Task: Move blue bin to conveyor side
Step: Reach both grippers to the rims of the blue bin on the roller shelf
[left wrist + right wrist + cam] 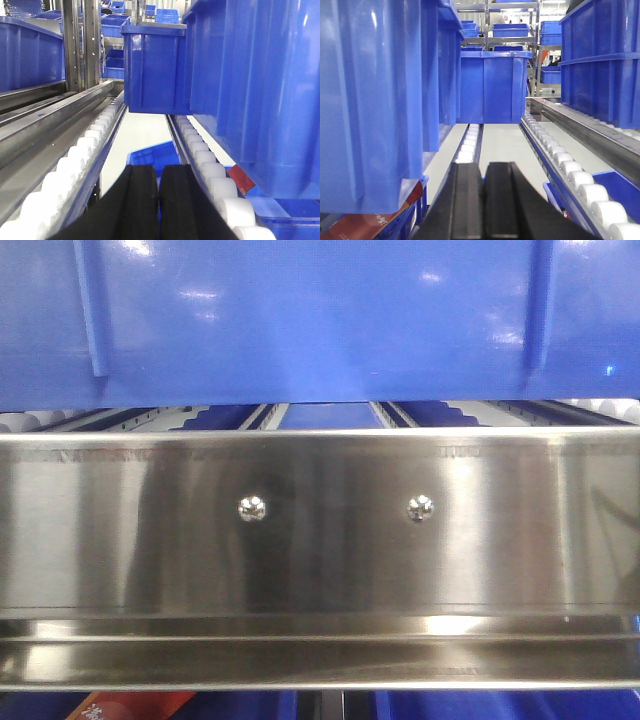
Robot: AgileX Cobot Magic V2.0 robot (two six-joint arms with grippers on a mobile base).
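The blue bin [320,320] fills the top of the front view, its glossy ribbed wall just above a shiny steel rail. It sits on white roller tracks. In the left wrist view it [260,85] is close on the right; in the right wrist view it [370,100] is close on the left. My left gripper [160,170] is shut and empty, low beside the bin between two roller tracks. My right gripper [483,167] is shut and empty, low on the bin's other side. The dark conveyor belt is out of view.
A stainless-steel rail [320,540] with two screws crosses in front. White roller tracks [85,150] [570,175] run ahead. A second blue bin [155,70] [492,85] sits further along, and another [600,60] at the right. More bins and a red carton [370,220] lie below.
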